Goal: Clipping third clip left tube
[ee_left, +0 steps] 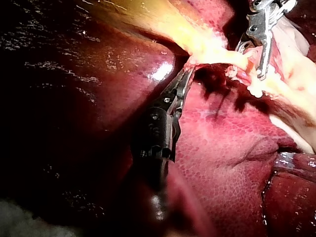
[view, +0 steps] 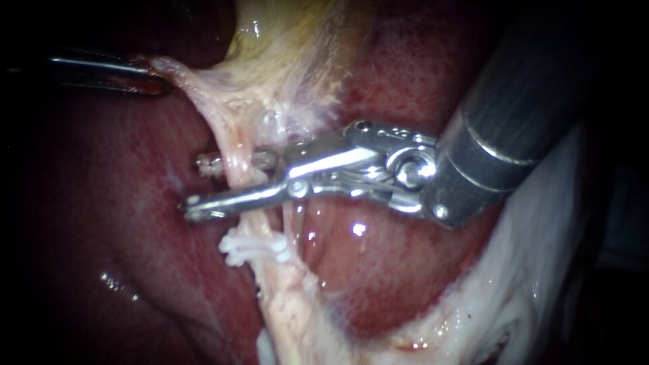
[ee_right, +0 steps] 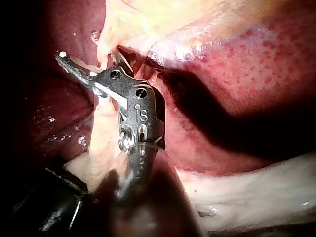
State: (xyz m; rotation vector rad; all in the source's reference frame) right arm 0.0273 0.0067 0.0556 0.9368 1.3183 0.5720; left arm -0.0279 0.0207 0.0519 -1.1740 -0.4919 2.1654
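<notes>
Our right instrument (view: 196,186) has its jaws apart, and the tube (view: 238,174) passes between them, one jaw in front of it and one behind. White clips (view: 253,249) sit on the tube just beside the front jaw. Our left instrument (view: 157,76) has its jaws clenched on pale tissue (view: 184,80), well apart from the right jaws, over the liver (view: 94,216).

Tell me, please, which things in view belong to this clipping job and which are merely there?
In the job:
right instrument, jaws open around the tube
white clips already on that tube
left instrument, jaws shut on pale tissue, stretching it

Merely there:
liver
gallbladder
</notes>
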